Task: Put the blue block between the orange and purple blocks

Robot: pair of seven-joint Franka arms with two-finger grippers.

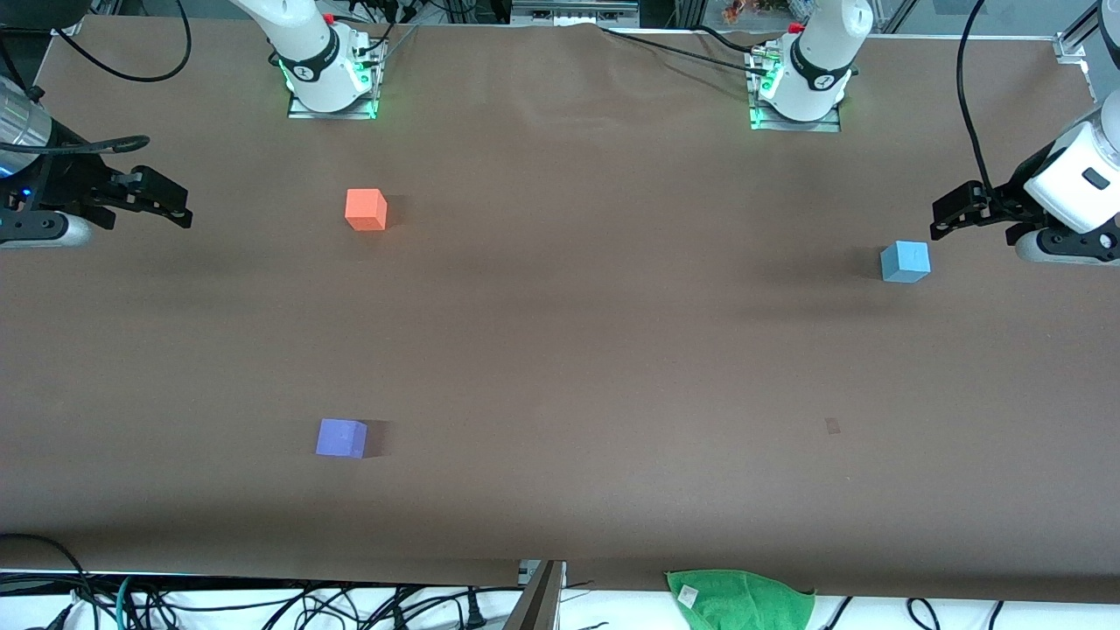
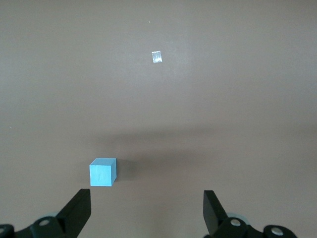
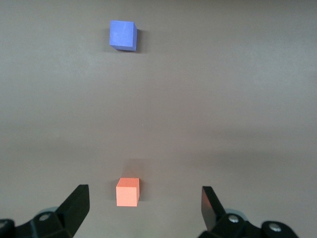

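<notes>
— Front view first: where do the cubes sit?
— The blue block lies toward the left arm's end of the table; the orange block and, nearer the camera, the purple block lie toward the right arm's end.
— And the grippers?
— The left gripper hangs by the blue block, fingers spread wide, empty. The right gripper is raised, probably beside the orange block, equally wide, empty.
</notes>
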